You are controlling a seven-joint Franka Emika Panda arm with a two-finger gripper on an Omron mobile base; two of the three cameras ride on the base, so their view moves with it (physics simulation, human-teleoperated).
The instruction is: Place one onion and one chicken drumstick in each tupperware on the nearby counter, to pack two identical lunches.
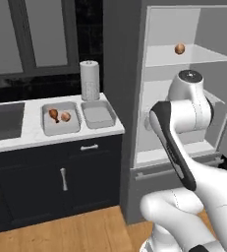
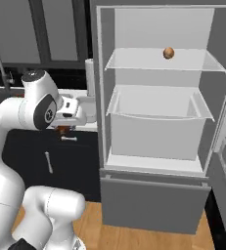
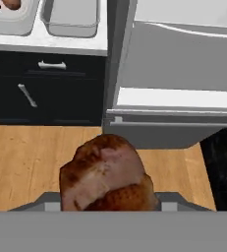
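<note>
Claw: my claw (image 2: 63, 128) grips a chicken drumstick (image 3: 107, 174) — held over the wood floor (image 3: 31, 157), beside the open fridge (image 2: 156, 122).
Table (image 1: 34, 138): left tupperware (image 1: 60, 119) holds a drumstick and an onion; right tupperware (image 1: 98, 114) is empty.
Fridge: one onion (image 2: 169, 52) on the top shelf.

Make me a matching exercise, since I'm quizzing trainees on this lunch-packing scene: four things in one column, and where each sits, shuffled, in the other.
Things:
1. onion
2. left tupperware
3. right tupperware
4. paper towel roll

Places or states:
A. empty, on the counter
B. upright behind the containers
C. on the upper shelf of the open fridge
D. holds a drumstick and an onion

Pairs: 1-C, 2-D, 3-A, 4-B
</note>
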